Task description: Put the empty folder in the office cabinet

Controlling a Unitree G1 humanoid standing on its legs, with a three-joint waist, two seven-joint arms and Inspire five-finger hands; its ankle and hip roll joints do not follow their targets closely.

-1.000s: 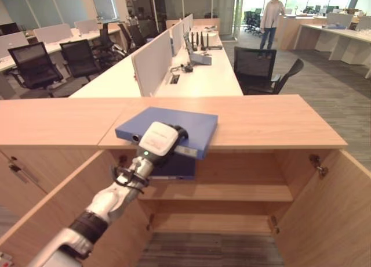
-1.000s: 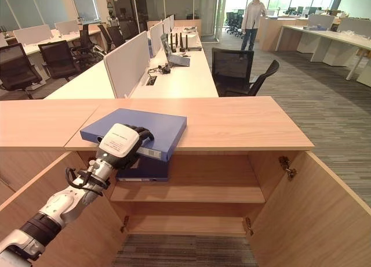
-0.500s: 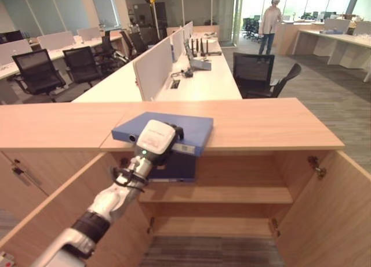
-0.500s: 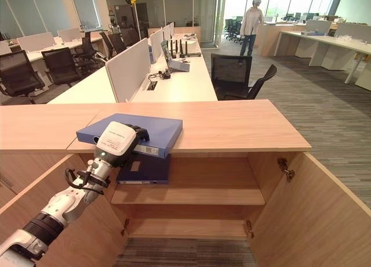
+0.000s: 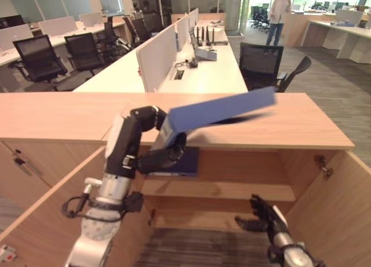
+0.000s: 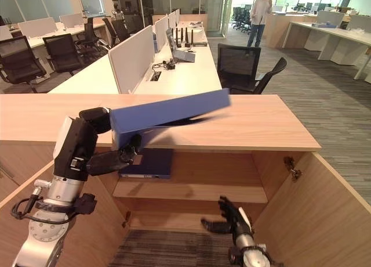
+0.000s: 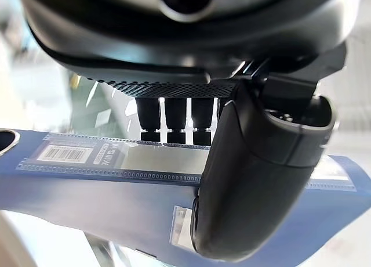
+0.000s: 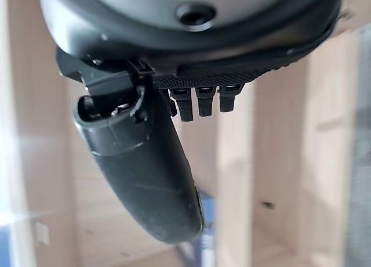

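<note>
Blue folder tilted up, pinched in raised left robot hand.

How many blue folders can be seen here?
2. One blue folder is gripped at its spine by the left hand, tilted above the cabinet top. A second folder lies on the upper shelf; more may be hidden.

Long white table behind, split by pale grey divider panels. Black mesh office chairs far left, two more black chairs right of it. Person in light top standing far back on grey carpet floor.
</note>
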